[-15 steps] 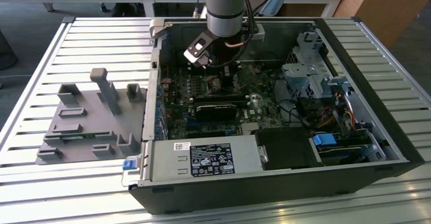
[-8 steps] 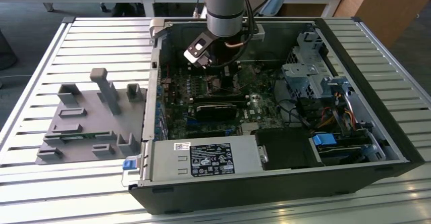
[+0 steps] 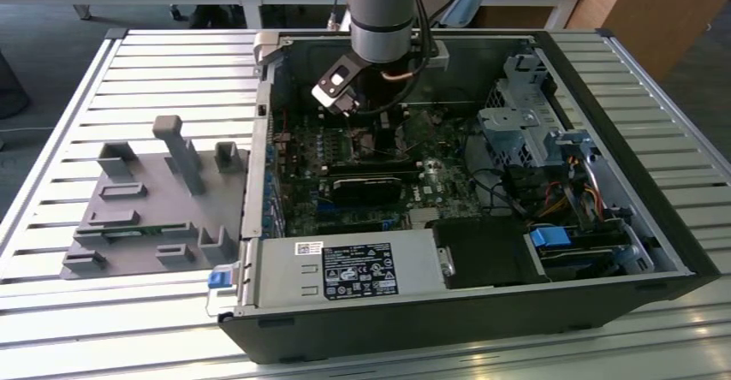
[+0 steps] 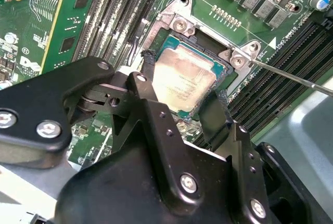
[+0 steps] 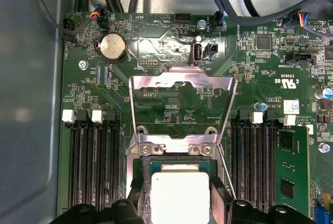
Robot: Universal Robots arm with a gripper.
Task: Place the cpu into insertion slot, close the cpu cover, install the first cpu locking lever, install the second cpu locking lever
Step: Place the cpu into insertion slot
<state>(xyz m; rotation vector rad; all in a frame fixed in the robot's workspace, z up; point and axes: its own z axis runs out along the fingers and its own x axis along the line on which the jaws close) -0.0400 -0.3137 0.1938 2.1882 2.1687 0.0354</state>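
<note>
The cpu (image 4: 184, 78), a square chip with a silver face, sits level in the insertion slot (image 4: 207, 37) on the green board. My gripper (image 4: 183, 81) reaches down over it. One black finger (image 4: 147, 70) and the other (image 4: 221, 110) hang open on opposite sides of the chip. In the first wrist view the cpu (image 5: 179, 193) lies between the same fingertips of the gripper (image 5: 179, 206), below the slot's metal rim (image 5: 171, 148). The cpu cover (image 5: 182, 78), a silver frame with a window, is swung back open. A thin locking lever (image 4: 291, 78) sticks out sideways, unlatched. In the exterior view the gripper (image 3: 371, 136) hangs inside the case.
Long black memory slots (image 5: 91, 166) flank the socket, with a green memory module (image 5: 291, 169) on one side. A coin battery (image 5: 113, 47) and cables lie beyond the cover. A drive cage (image 3: 531, 132) and power supply (image 3: 342, 269) crowd the case; a grey fixture (image 3: 149, 209) stands at the exterior view's left.
</note>
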